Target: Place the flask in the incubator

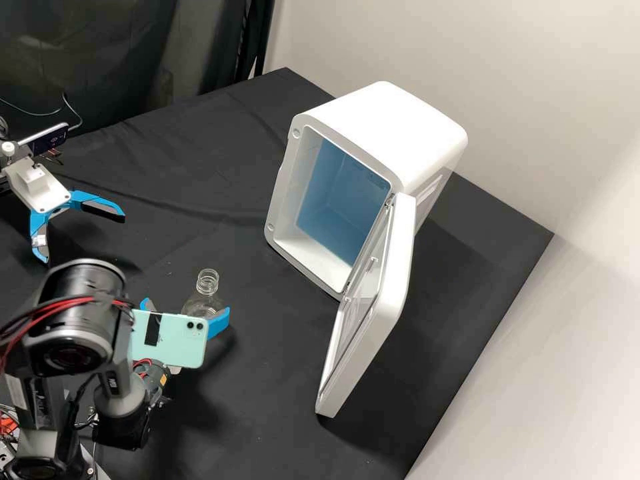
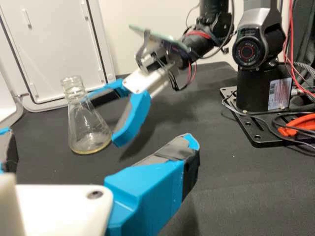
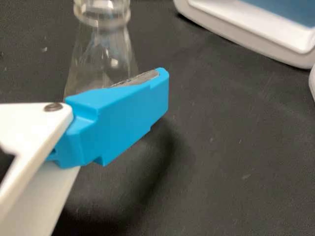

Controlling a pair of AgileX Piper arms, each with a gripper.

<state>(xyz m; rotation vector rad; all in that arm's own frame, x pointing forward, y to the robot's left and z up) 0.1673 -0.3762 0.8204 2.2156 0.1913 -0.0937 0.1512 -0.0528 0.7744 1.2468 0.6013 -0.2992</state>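
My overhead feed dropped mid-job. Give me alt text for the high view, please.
The right hand, open, straddles a clear flask standing upright on the black bench. Farther right, a white incubator stands with its door swung open. The left hand hangs open near the left edge.

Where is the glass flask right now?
In the high view the flask stands upright on the bench, low and left, between the open fingers of the right pincer, left of the incubator.

flask lower half hidden behind phone
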